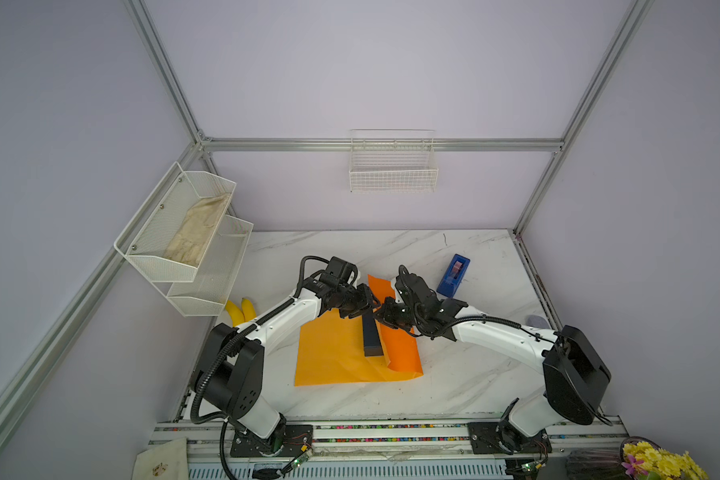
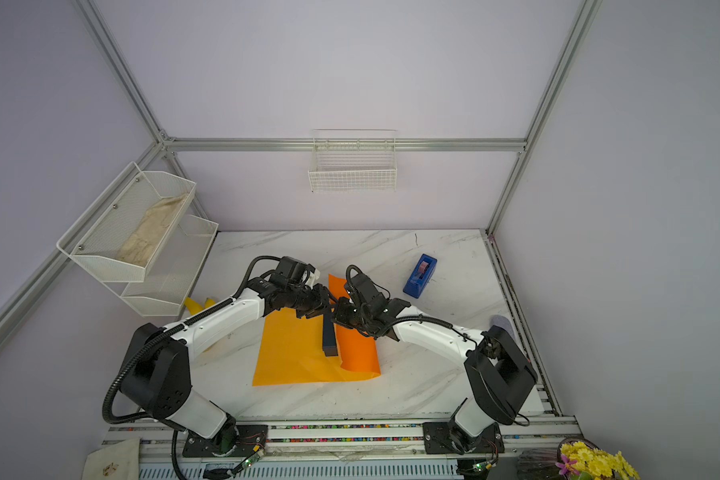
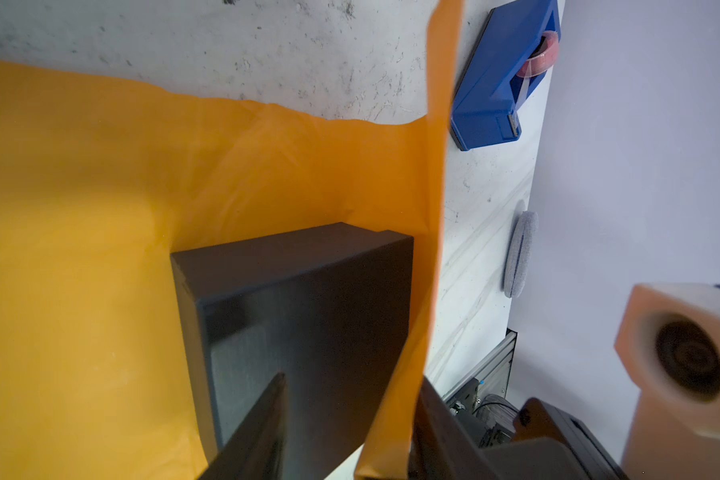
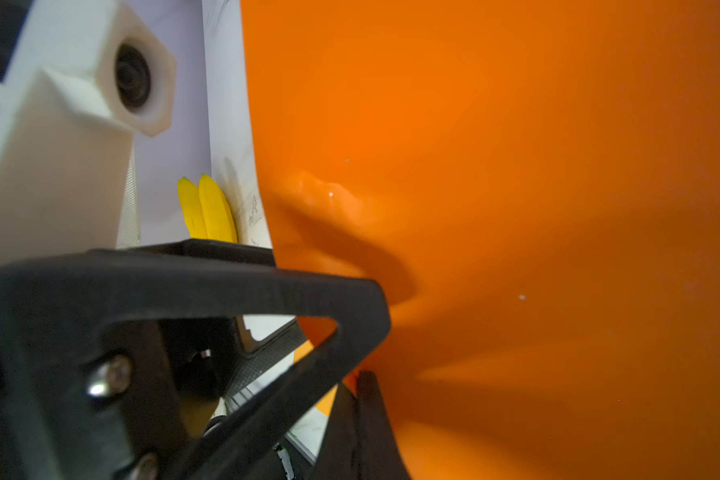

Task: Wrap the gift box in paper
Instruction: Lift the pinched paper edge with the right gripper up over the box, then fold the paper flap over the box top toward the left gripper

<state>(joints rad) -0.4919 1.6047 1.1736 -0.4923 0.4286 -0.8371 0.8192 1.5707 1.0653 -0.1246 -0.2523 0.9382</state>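
The gift box [image 1: 371,338] is stood on edge on the paper [image 1: 333,357]; 1 flap is pinched upright against it by the right gripper [image 4: 356,386]; both are straddled by the left gripper [image 3: 352,379], contact unclear; clamping is judged next.

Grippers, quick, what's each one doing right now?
Left gripper: straddles the gift box and raised paper; grip cannot be told.
Right gripper: closed, pinching the paper.
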